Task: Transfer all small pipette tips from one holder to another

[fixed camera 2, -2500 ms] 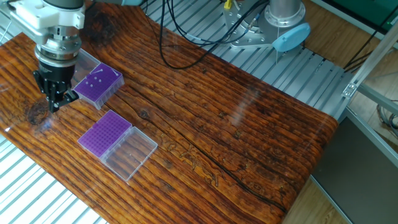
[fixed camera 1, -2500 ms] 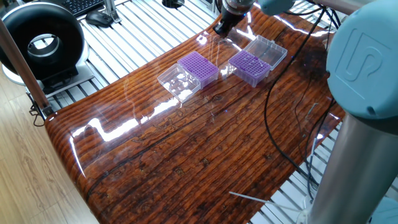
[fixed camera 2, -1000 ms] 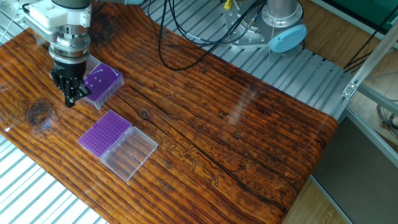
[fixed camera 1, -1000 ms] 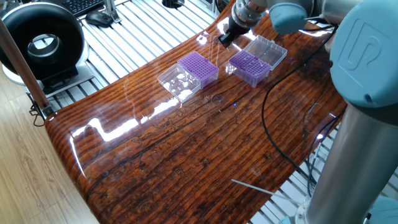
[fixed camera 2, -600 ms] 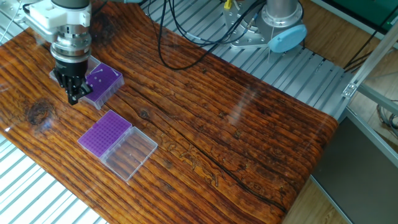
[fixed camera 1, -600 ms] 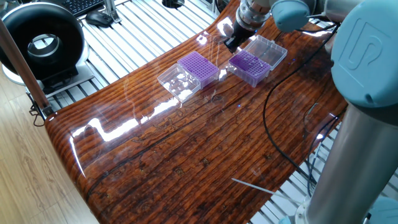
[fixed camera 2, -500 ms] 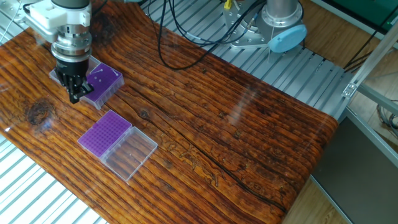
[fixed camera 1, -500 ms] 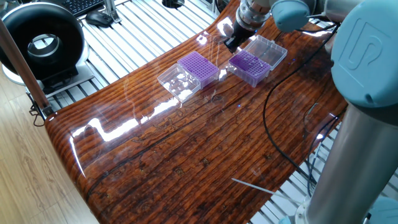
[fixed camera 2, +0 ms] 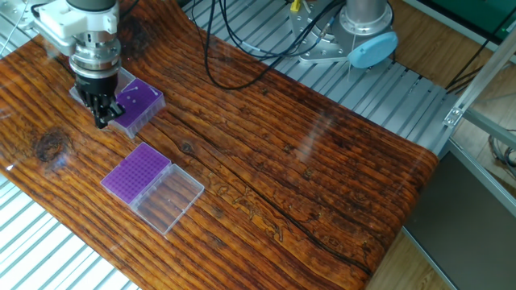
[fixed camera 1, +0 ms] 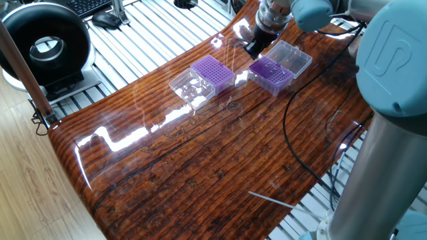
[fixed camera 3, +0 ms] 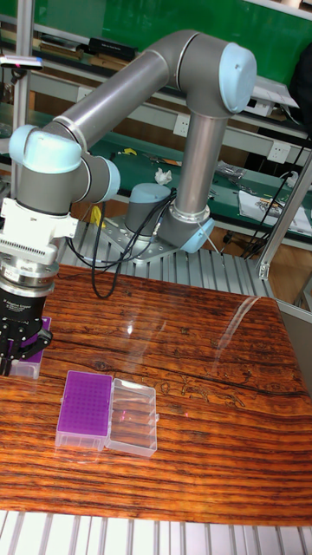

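Note:
Two purple holders stand on the wooden table, each with a clear hinged lid lying open beside it. One holder [fixed camera 1: 213,71] [fixed camera 2: 134,172] [fixed camera 3: 84,406] shows a dense dotted grid of empty holes on top. The other holder [fixed camera 1: 271,72] [fixed camera 2: 139,104] shows only a few pale specks, the small pipette tips. My gripper [fixed camera 1: 253,48] [fixed camera 2: 102,121] [fixed camera 3: 12,354] is low at this holder's edge, fingers together, holding nothing I can see. In the tall fixed view it hides most of that holder.
A black ring-shaped device [fixed camera 1: 44,45] stands on the slatted bench beyond the table's left end. Black cables [fixed camera 2: 242,48] trail across the table's far side to the arm's base [fixed camera 2: 367,32]. A thin pale rod [fixed camera 1: 270,199] sticks out from the arm's base joint near the table's edge.
My gripper came down along the table to the specked holder's edge. That holder and its lid have slid a little away from the gripper. The dotted holder has not moved.

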Tool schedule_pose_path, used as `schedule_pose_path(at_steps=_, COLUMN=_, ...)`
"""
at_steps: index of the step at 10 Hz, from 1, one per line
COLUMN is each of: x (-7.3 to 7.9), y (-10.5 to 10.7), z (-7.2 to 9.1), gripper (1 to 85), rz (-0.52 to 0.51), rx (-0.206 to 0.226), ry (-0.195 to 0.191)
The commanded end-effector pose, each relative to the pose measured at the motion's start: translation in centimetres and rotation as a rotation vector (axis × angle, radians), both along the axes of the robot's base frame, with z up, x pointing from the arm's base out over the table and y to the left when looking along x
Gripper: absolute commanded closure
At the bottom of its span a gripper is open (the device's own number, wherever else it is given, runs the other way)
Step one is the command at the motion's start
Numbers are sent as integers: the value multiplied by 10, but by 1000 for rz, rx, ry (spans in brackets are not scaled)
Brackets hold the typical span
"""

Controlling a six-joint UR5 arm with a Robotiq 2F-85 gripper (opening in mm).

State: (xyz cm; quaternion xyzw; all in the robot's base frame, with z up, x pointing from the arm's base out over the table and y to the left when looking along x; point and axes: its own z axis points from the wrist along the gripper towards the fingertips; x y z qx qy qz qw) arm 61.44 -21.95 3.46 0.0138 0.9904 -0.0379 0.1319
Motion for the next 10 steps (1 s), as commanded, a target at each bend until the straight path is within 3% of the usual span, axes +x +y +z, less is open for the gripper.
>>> schedule_pose_path(at_steps=1, x=-8, y=-4, z=1, gripper=847, rz=-20, rx=-8, ry=30)
schedule_pose_path(at_steps=3, x=-10, y=-3, z=3, gripper=847, rz=-26, rx=-16, ry=40)
schedule_pose_path(at_steps=6, x=0, y=-9, z=10, gripper=847, rz=9, rx=-73, ry=18)
schedule_pose_path(at_steps=10, x=0, y=-11, z=23, gripper=847, rz=-11, rx=-130, ry=26)
